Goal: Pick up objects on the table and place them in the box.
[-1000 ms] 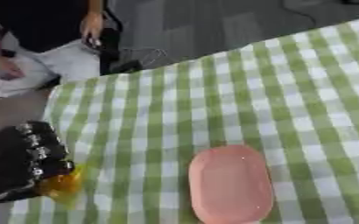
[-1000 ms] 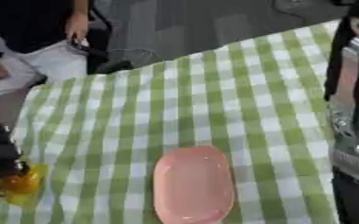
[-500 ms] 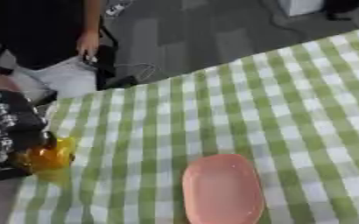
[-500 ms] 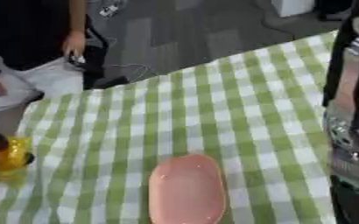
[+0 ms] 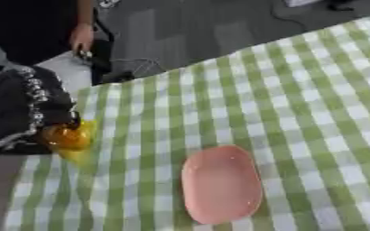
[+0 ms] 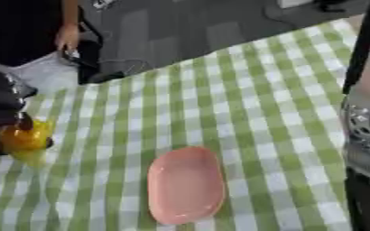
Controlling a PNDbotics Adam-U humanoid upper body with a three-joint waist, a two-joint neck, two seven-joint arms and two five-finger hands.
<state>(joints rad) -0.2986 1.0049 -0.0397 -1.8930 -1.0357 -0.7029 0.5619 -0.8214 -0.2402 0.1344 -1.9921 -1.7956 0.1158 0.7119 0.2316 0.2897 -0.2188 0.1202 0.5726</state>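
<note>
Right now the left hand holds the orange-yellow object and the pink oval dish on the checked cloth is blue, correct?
Not quite. The dish is pink, not blue, as the left eye view shows. The left hand does hold the orange-yellow object at the cloth's left edge.

Left hand, left edge of frame, mid-height: bulky black body, matte shell, with a column of small silver round fittings running down its near face. A thin pale line runs along its lower edge; cannot tell whether this is a cable or trim.

Right arm, right edge of right eye view: black upright upper section, then a silver-grey jointed segment with small dark round fittings, black again below. Hand itself not distinguishable.
</note>
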